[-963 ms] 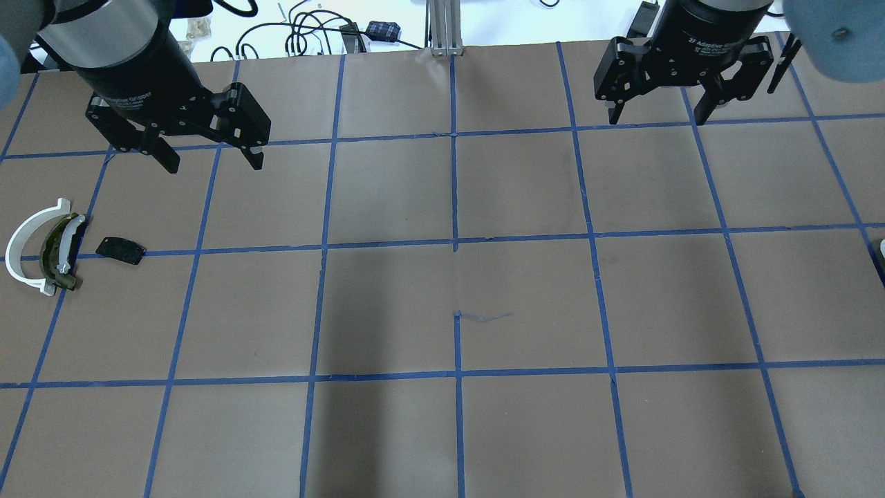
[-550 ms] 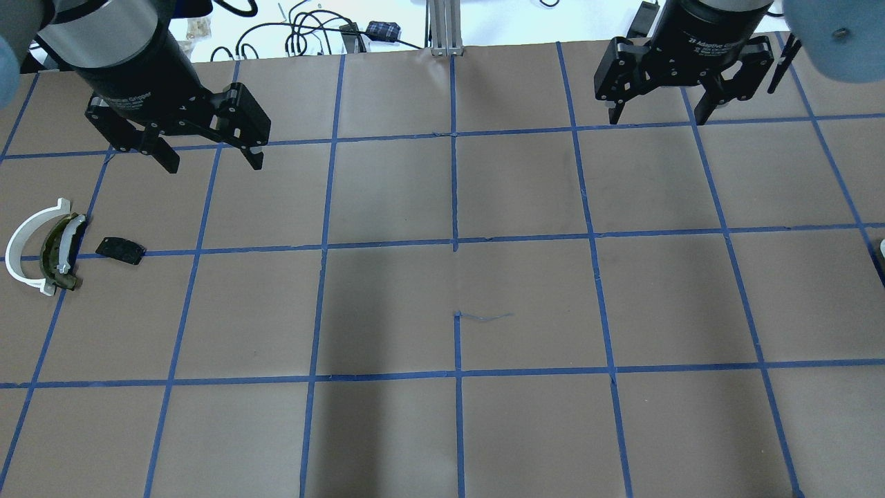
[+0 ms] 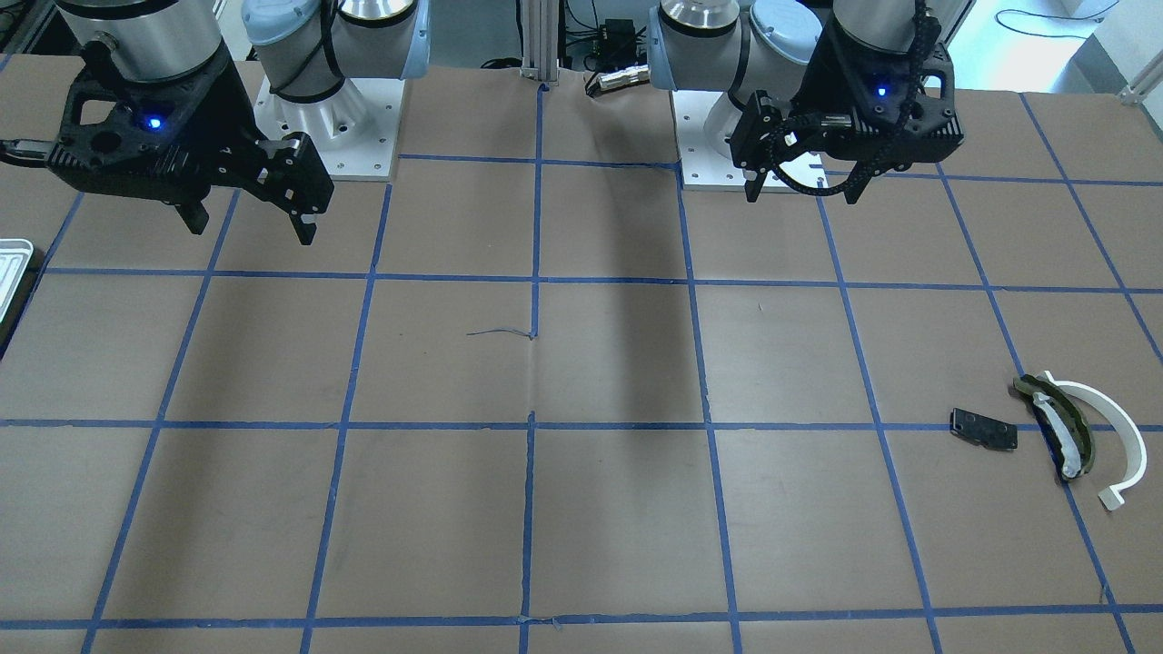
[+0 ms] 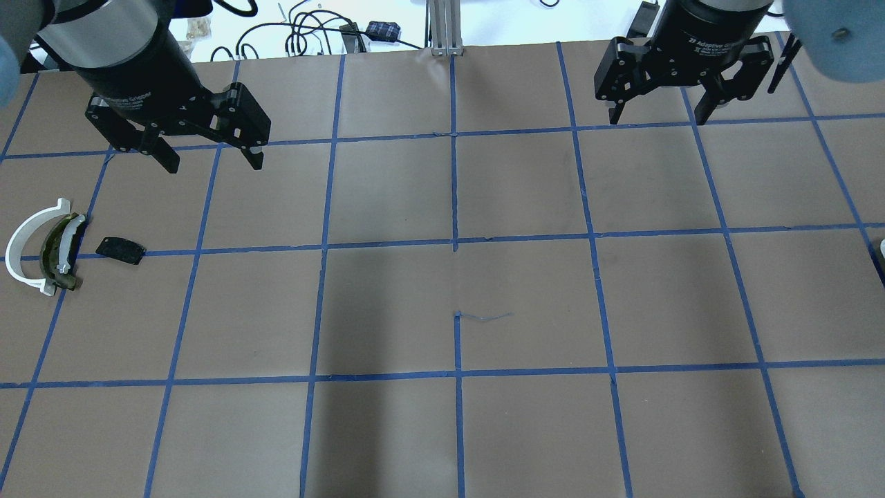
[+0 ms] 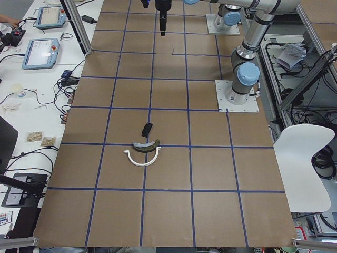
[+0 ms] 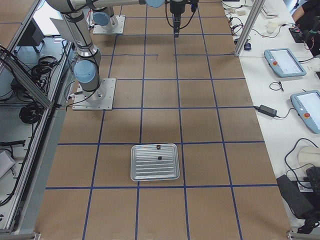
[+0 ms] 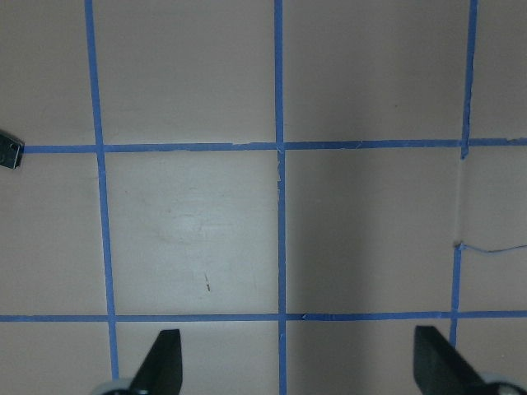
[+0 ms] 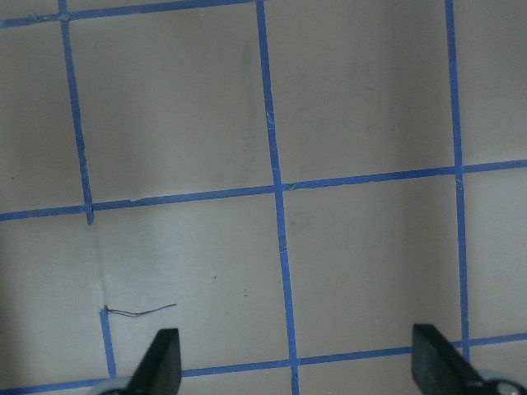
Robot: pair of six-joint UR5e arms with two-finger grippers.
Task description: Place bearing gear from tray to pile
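The pale silvery tray [image 6: 155,170] lies on the table in the exterior right view, with two small dark parts [image 6: 159,158] on it, too small to identify. Only its edge shows in the front view [image 3: 11,263]. The pile lies far to my left: a white arc [image 4: 24,245], an olive-and-white curved piece [image 4: 59,252] and a black plate [image 4: 120,250]. My left gripper [image 4: 214,162] hangs open and empty above the table, behind the pile. My right gripper [image 4: 657,119] hangs open and empty at the far right. Both wrist views show only taped paper, save for the edge of the black plate in the left one.
Brown paper with a blue tape grid [image 4: 454,242] covers the table. Cables and small devices [image 4: 325,31] lie past the far edge. Both arm bases [image 3: 327,118] stand on white plates. Tablets [image 6: 285,62] rest on a side bench.
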